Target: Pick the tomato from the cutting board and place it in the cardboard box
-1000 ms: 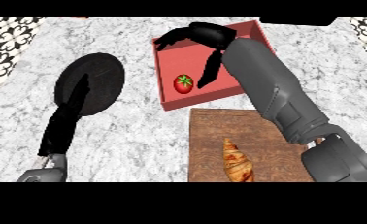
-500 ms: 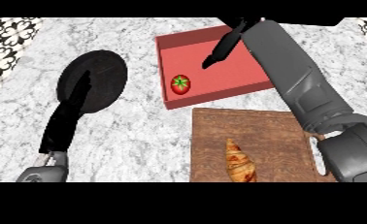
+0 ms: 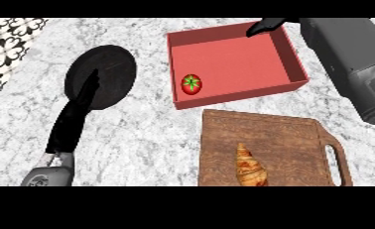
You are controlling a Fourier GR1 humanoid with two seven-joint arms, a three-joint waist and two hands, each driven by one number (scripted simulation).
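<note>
far left: the left hand (image 3: pixel 82 96), black, fingers straight and relaxed, rests w/ its tips over the flat black round pan (image 3: pixel 100 76) on the grey marble table (image 3: pixel 147 139). it holds nothing and takes no part in the work.

centre: the small red round tomato (image 3: pixel 191 84) w/ green stem star lies inside the red square cardboard box (image 3: pixel 296 59), on the floor of it, near the front-left corner, just beside the left wall. the stem star faces up toward the camera. the tomato is nearly round, so no real long axis; maybe a bit taller than wide in this view, cannot say more.

below: the brown wooden cutting board (image 3: pixel 285 139) w/ handle slot at the right side carries only a golden croissant (image 3: pixel 250 165), long axis approx. front to back.

right: the right hand (image 3: pixel 265 26) is now at the far rim of the box, released, fingers straight, holding nothing. half a sec. ago it hung over the box interior, and 1 s ago lower, close by the tomato; so it goes up and away. the tomato moved a little to the left between these moments.

my judgement: placing is done, the task is practically complete; only the retreat of the right arm is left.
</note>
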